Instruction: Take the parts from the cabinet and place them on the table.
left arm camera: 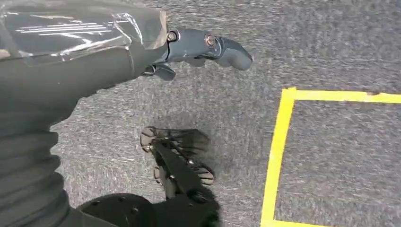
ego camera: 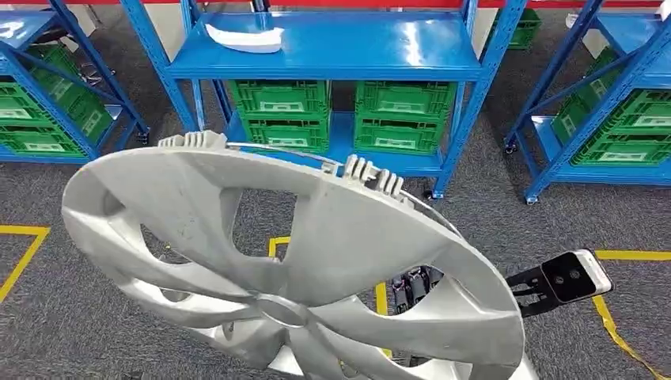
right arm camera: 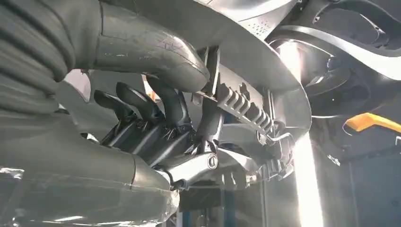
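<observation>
Head view: hubcap (ego camera: 301,261) held up close under the camera, face toward it and tilted, its far rim with the clips higher, toward the blue rack (ego camera: 332,55). Right hand (ego camera: 415,286) seen through a spoke gap, behind the cap near its right rim. No table in sight, so placing looks some way off.

Left wrist view: left hand (left arm camera: 198,49) hangs over carpet (left arm camera: 331,42), holds nothing, fingers loosely apart.

Right wrist view: the right hand clamps the cap's rim, thumb (right arm camera: 151,52) on one face, fingers (right arm camera: 142,106) curled on the clip side. The right hand alone carries the cap.
</observation>
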Motion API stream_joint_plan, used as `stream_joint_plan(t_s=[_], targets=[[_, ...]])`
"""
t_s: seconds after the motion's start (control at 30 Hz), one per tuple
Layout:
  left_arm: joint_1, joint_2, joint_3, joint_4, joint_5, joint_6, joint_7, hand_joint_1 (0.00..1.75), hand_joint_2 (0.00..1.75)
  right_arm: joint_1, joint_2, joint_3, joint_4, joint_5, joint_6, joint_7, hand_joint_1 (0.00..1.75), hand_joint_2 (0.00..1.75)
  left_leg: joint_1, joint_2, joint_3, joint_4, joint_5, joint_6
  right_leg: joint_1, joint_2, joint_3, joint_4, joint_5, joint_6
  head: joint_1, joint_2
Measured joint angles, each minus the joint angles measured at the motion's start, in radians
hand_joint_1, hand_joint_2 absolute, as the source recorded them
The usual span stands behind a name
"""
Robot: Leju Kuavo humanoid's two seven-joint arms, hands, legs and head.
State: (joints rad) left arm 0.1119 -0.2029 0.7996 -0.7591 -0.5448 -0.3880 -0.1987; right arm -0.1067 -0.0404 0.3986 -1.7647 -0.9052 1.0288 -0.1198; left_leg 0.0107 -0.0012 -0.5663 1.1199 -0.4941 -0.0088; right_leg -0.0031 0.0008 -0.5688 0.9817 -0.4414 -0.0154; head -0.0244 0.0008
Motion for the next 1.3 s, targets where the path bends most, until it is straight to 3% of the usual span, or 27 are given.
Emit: stream_joint_plan(t_s=[0.03, 0.07, 0.13, 0.2, 0.23, 0.27, 0.33, 0.37, 0.4, 0.43, 0.5, 0.53, 0.57, 0.7, 0.73, 0.77, 0.83, 0.87, 0.9, 0.93, 0.97, 1.03, 1.07, 1.1, 1.2, 1.23, 1.3], targets=[[-0.002, -0.001, 0.002, -0.005, -0.003, 0.001, 0.002, 0.0, 1.75, -0.003, 0.0, 0.0, 0.0, 0.0, 0.002, 0.0, 1.73, 1.75, -0.003, -0.002, 0.062, -0.092, -0.006, 0.011, 0.0, 0.0, -0.002, 0.0, 0.005, 0.004, 0.0, 0.0], [-0.003, -0.002, 0.005, -0.011, -0.011, 0.002, 0.005, 0.0, 1.75, -0.007, 0.0, 0.0, 0.0, 0.0, 0.003, -0.003, 1.73, 1.75, -0.007, -0.002, 0.089, -0.137, -0.023, 0.018, 0.006, -0.001, -0.009, 0.001, 0.011, 0.01, 0.002, 0.0], [-0.006, -0.009, 0.011, -0.02, -0.021, -0.001, 0.011, 0.0, 1.75, -0.012, -0.001, -0.001, 0.0, 0.003, 0.005, -0.008, 1.73, 1.75, -0.014, -0.001, 0.077, -0.138, -0.017, 0.026, 0.001, -0.004, -0.014, 0.0, 0.023, 0.022, 0.0, 0.0], [-0.005, -0.015, 0.02, -0.03, -0.031, -0.008, 0.018, 0.0, 1.75, -0.01, 0.001, -0.006, -0.002, 0.009, 0.009, -0.011, 1.73, 1.75, -0.014, 0.001, 0.064, -0.154, 0.005, 0.044, 0.004, -0.004, -0.018, -0.005, 0.038, 0.037, 0.001, 0.0], [-0.007, -0.022, 0.024, -0.031, -0.032, -0.01, 0.018, 0.0, 1.75, -0.009, 0.001, -0.008, -0.004, 0.01, 0.01, -0.012, 1.73, 1.75, -0.004, 0.008, 0.067, -0.161, 0.02, 0.05, -0.002, -0.002, -0.031, 0.004, 0.024, 0.034, 0.002, 0.0], [-0.009, -0.022, 0.026, -0.035, -0.034, -0.01, 0.02, 0.0, 1.75, -0.01, 0.001, -0.009, -0.008, 0.011, 0.011, -0.013, 1.73, 1.75, -0.008, 0.008, 0.052, -0.163, 0.03, 0.056, 0.001, -0.001, -0.052, 0.046, -0.02, 0.028, 0.005, 0.0], [-0.01, -0.024, 0.029, -0.038, -0.039, -0.011, 0.021, 0.0, 1.75, -0.004, 0.001, -0.012, -0.01, 0.017, 0.011, -0.013, 1.73, 1.75, -0.009, 0.01, 0.026, -0.161, 0.047, 0.058, -0.006, -0.002, -0.111, 0.202, -0.114, 0.017, 0.008, 0.0], [-0.01, -0.026, 0.031, -0.039, -0.042, -0.012, 0.021, 0.0, 1.75, 0.001, 0.002, -0.012, -0.011, 0.02, 0.011, -0.012, 1.73, 1.75, -0.011, 0.011, 0.013, -0.16, 0.056, 0.058, -0.006, -0.002, -0.13, 0.278, -0.142, 0.019, 0.009, 0.0], [-0.01, -0.027, 0.032, -0.039, -0.043, -0.013, 0.021, 0.0, 1.75, 0.004, 0.002, -0.012, -0.013, 0.021, 0.011, -0.012, 1.73, 1.75, -0.011, 0.011, 0.0, -0.158, 0.065, 0.058, -0.006, -0.002, -0.132, 0.314, -0.142, 0.028, 0.009, 0.0], [-0.01, -0.029, 0.033, -0.039, -0.044, -0.013, 0.021, 0.0, 1.75, 0.005, 0.002, -0.013, -0.013, 0.021, 0.011, -0.011, 1.73, 1.75, -0.011, 0.011, -0.012, -0.156, 0.072, 0.057, -0.006, -0.002, -0.108, 0.298, -0.122, 0.04, 0.009, 0.0], [-0.011, -0.032, 0.035, -0.041, -0.05, -0.015, 0.021, 0.0, 1.75, 0.005, 0.0, -0.013, -0.014, 0.021, 0.011, -0.011, 1.73, 1.75, -0.01, 0.011, -0.036, -0.143, 0.083, 0.052, -0.006, -0.002, -0.002, 0.149, -0.066, 0.059, 0.009, 0.0], [-0.012, -0.035, 0.037, -0.044, -0.053, -0.016, 0.021, 0.0, 1.75, 0.003, -0.001, -0.013, -0.013, 0.019, 0.011, -0.011, 1.73, 1.75, -0.01, 0.011, -0.046, -0.135, 0.087, 0.049, -0.006, -0.003, 0.062, 0.053, -0.057, 0.057, 0.009, 0.0], [-0.013, -0.037, 0.04, -0.048, -0.057, -0.016, 0.021, 0.0, 1.75, 0.001, -0.002, -0.013, -0.013, 0.018, 0.012, -0.013, 1.73, 1.75, -0.015, 0.01, -0.058, -0.128, 0.091, 0.042, -0.001, -0.003, 0.108, -0.018, -0.092, 0.043, 0.009, 0.0], [-0.016, -0.041, 0.054, -0.054, -0.078, -0.019, 0.023, 0.0, 1.75, 0.003, -0.008, -0.019, -0.014, 0.026, 0.016, -0.025, 1.73, 1.75, -0.013, 0.01, -0.064, -0.123, 0.114, 0.021, 0.0, 0.001, 0.084, -0.014, -0.072, 0.016, 0.009, 0.0], [-0.016, -0.041, 0.059, -0.056, -0.085, -0.019, 0.023, 0.0, 1.75, 0.002, -0.009, -0.02, -0.014, 0.029, 0.016, -0.029, 1.73, 1.75, -0.008, 0.008, -0.072, -0.114, 0.099, 0.016, -0.007, -0.002, 0.08, -0.015, -0.064, 0.008, 0.01, 0.0], [-0.016, -0.044, 0.063, -0.057, -0.092, -0.02, 0.023, 0.0, 1.75, 0.004, -0.009, -0.021, -0.014, 0.033, 0.015, -0.033, 1.73, 1.75, -0.007, 0.005, -0.084, -0.075, 0.046, 0.008, -0.007, -0.002, 0.073, -0.015, -0.057, -0.001, 0.003, 0.0], [-0.018, -0.045, 0.072, -0.059, -0.103, -0.025, 0.023, 0.0, 1.75, 0.007, -0.009, -0.022, -0.014, 0.041, 0.014, -0.036, 1.73, 1.75, -0.003, 0.006, -0.132, 0.078, -0.061, -0.003, -0.004, -0.002, 0.056, -0.013, -0.041, -0.006, 0.003, 0.0], [-0.018, -0.046, 0.076, -0.06, -0.107, -0.027, 0.023, 0.0, 1.75, 0.009, -0.009, -0.022, -0.014, 0.044, 0.014, -0.037, 1.73, 1.75, -0.001, 0.006, -0.153, 0.157, -0.093, -0.005, -0.003, -0.002, 0.045, -0.011, -0.035, -0.005, 0.002, 0.0], [-0.019, -0.046, 0.079, -0.061, -0.111, -0.028, 0.023, 0.0, 1.75, 0.011, -0.01, -0.023, -0.014, 0.046, 0.014, -0.038, 1.73, 1.75, 0.0, 0.006, -0.158, 0.196, -0.099, -0.005, -0.002, -0.001, 0.034, -0.006, -0.03, -0.004, 0.003, 0.0], [-0.019, -0.047, 0.082, -0.061, -0.116, -0.03, 0.023, 0.0, 1.75, 0.013, -0.01, -0.023, -0.014, 0.046, 0.014, -0.038, 1.73, 1.75, 0.0, 0.006, -0.139, 0.186, -0.087, -0.004, -0.001, -0.001, 0.025, -0.002, -0.026, -0.004, 0.003, 0.0], [-0.02, -0.048, 0.084, -0.064, -0.117, -0.031, 0.023, 0.0, 1.75, 0.014, -0.011, -0.023, -0.015, 0.047, 0.014, -0.039, 1.73, 1.75, -0.001, 0.005, -0.093, 0.125, -0.057, 0.0, 0.001, -0.001, 0.017, 0.003, -0.023, -0.001, 0.002, 0.0], [-0.02, -0.048, 0.089, -0.072, -0.119, -0.034, 0.023, 0.0, 1.75, 0.017, -0.013, -0.024, -0.021, 0.049, 0.013, -0.04, 1.73, 1.75, -0.004, 0.0, 0.037, -0.07, -0.001, 0.019, 0.005, 0.001, 0.011, 0.005, -0.017, 0.002, 0.002, 0.0], [-0.021, -0.047, 0.091, -0.079, -0.121, -0.035, 0.023, 0.0, 1.75, 0.018, -0.013, -0.024, -0.023, 0.051, 0.012, -0.042, 1.73, 1.75, -0.008, -0.005, 0.071, -0.125, -0.026, 0.032, 0.006, 0.0, 0.007, 0.005, -0.011, 0.005, 0.005, 0.0], [-0.022, -0.05, 0.093, -0.08, -0.124, -0.039, 0.021, 0.0, 1.75, 0.016, -0.014, -0.024, -0.025, 0.052, 0.012, -0.043, 1.73, 1.75, -0.012, -0.004, 0.069, -0.133, -0.015, 0.029, 0.005, -0.002, 0.003, 0.005, -0.006, 0.013, 0.005, 0.0], [-0.02, -0.053, 0.101, -0.087, -0.128, -0.04, 0.021, 0.0, 1.75, 0.022, -0.014, -0.024, -0.031, 0.055, 0.011, -0.047, 1.73, 1.75, -0.023, -0.003, 0.061, -0.14, 0.003, 0.045, -0.001, -0.002, -0.003, 0.001, 0.011, 0.038, 0.002, 0.0], [-0.021, -0.058, 0.101, -0.088, -0.129, -0.04, 0.021, 0.0, 1.75, 0.023, -0.015, -0.026, -0.034, 0.055, 0.011, -0.048, 1.73, 1.75, -0.009, 0.003, 0.063, -0.159, 0.019, 0.051, -0.001, -0.003, -0.008, 0.01, 0.0, 0.038, 0.003, 0.0], [-0.024, -0.059, 0.102, -0.092, -0.13, -0.042, 0.021, 0.0, 1.75, 0.022, -0.017, -0.027, -0.036, 0.055, 0.011, -0.048, 1.73, 1.75, -0.011, 0.006, 0.042, -0.162, 0.036, 0.061, -0.004, -0.001, -0.048, 0.099, -0.078, 0.03, 0.006, 0.0]])
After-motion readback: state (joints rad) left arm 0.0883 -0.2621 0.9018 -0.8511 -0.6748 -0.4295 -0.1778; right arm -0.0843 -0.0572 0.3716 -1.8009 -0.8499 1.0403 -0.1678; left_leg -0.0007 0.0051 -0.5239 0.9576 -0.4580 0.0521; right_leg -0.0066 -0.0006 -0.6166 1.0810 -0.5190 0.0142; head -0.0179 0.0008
